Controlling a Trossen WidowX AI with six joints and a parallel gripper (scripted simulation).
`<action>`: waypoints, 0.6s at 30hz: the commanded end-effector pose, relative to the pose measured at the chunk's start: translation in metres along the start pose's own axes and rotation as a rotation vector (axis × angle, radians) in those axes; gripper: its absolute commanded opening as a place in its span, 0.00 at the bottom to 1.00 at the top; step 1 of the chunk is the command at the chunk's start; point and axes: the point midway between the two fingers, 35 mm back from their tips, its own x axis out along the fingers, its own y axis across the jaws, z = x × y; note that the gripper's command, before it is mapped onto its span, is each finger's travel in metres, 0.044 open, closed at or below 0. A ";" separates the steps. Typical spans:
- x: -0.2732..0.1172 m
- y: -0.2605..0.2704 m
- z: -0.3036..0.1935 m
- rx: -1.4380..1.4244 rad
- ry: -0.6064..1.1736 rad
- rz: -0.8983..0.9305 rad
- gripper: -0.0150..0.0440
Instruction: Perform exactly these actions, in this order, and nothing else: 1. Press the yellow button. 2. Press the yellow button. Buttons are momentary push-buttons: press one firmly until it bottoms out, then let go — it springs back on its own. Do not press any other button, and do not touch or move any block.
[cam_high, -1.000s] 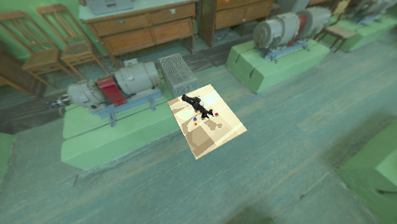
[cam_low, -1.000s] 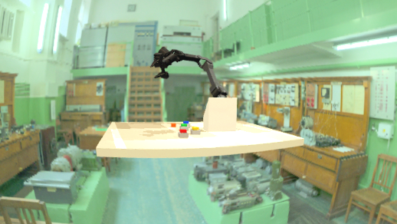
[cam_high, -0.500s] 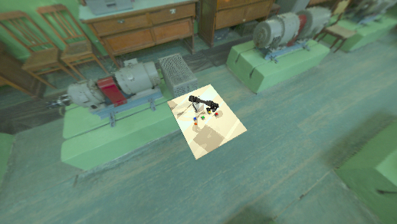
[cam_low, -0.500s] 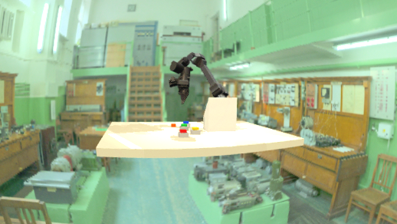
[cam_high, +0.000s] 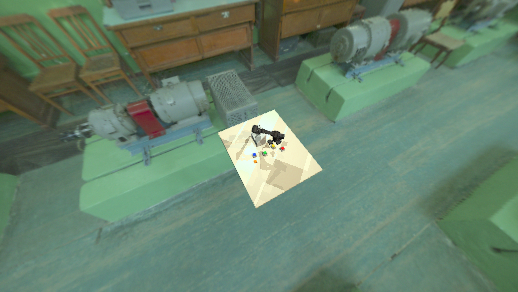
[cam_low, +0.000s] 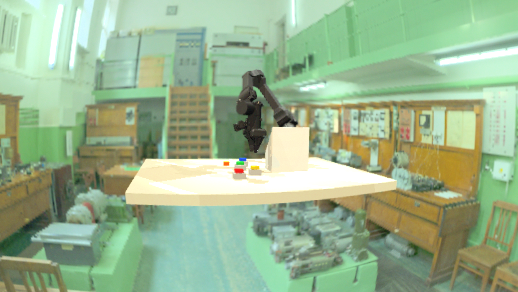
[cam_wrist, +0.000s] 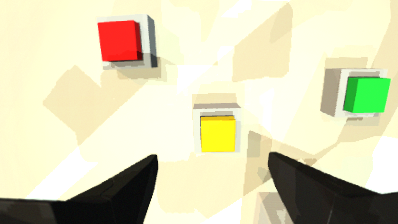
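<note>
Gripper (cam_wrist: 212, 167) fingers apart, empty, above yellow button (cam_wrist: 218, 133); rigid spring-loaded cap, likely best pressed dead centre, not gripped.

I see a yellow button (cam_wrist: 218, 133), a red button (cam_wrist: 119, 40) and a green button (cam_wrist: 366, 94), each in a pale grey-white housing. The table (cam_wrist: 60, 130) is cream with tan angular patches and white streaks. My gripper (cam_wrist: 213, 160) has black fingers, open, nothing in them. From the side I also see a blue button (cam_low: 242, 160) and a small orange block (cam_low: 226, 163); the arm's base box (cam_low: 287, 148) is cream.
</note>
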 end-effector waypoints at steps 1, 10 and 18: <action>0.033 -0.007 -0.009 -0.012 0.017 -0.029 0.58; 0.034 -0.008 -0.009 -0.011 0.017 -0.031 0.29; 0.035 -0.008 -0.009 -0.011 0.017 -0.030 0.29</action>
